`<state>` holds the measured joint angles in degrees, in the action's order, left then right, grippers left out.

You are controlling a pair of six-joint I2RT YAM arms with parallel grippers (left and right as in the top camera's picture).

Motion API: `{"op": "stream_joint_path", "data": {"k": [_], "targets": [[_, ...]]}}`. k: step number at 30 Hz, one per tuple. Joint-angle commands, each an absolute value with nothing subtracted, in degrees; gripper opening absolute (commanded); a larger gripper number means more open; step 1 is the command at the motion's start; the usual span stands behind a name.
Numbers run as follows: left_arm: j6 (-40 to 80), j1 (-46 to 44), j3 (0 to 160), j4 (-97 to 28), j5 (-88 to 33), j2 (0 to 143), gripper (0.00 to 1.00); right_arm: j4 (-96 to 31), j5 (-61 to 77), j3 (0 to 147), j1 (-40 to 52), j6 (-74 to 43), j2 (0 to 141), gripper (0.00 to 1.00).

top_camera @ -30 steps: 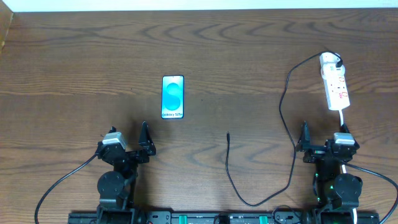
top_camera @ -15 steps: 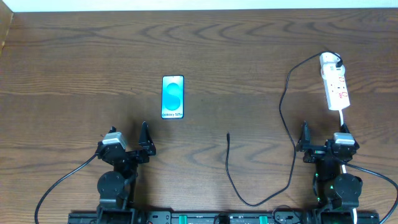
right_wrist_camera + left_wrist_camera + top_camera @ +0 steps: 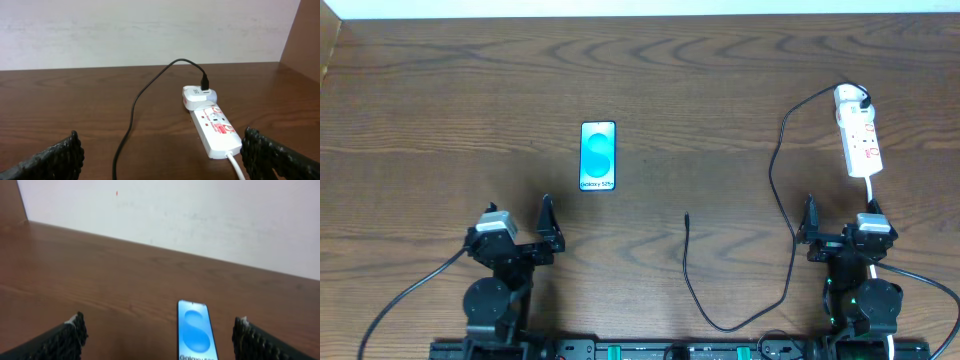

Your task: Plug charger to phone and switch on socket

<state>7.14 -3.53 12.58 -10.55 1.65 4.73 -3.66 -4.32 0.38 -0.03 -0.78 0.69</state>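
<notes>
My left gripper (image 3: 520, 226) hangs low at the near edge of the table (image 3: 430, 110), jaws spread wide with nothing between them. In my left wrist view the phone (image 3: 196, 331) lies flat just ahead of my fingers, screen up and bright blue, its long side running away from me. From above, it sits left of the table's middle, well apart from everything else.

My right gripper (image 3: 842, 228) is likewise wide open and empty, low at the near right. Straight ahead of it lies the socket (image 3: 216, 131), a white strip with red markings, its white cord (image 3: 235, 167) leading back toward me. A white adapter (image 3: 197, 95) sits at the strip's far end. The charger (image 3: 772, 170) comes out of it, arcs left, runs down the table, loops near the front edge and climbs to its small plug tip (image 3: 687, 216). That tip rests on bare wood between my two arms, to the right of the phone and nearer to me, not touching it
</notes>
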Motion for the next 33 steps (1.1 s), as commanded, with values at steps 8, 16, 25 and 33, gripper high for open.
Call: {"op": "stream_joint_path", "data": {"k": [8, 16, 25, 33], "targets": [[0.12, -3.29, 32.23, -15.09, -1.5, 25.39, 0.93, -3.88, -4.36, 0.32, 0.47, -0.12, 0.27, 0.99], [-0.43, -3.29, 49.74, -21.23, -4.58, 49.01, 0.94, -3.9, -4.36, 0.32, 0.47, -0.12, 0.27, 0.99], [-0.19, -3.29, 69.52, -31.22, -7.14, 74.0, 0.94, -3.9, -4.36, 0.32, 0.47, -0.12, 0.27, 0.99], [0.84, -3.36, 79.05, -37.32, -7.79, 88.58, 0.93, -3.9, -4.36, 0.32, 0.47, -0.12, 0.27, 0.99]]}}
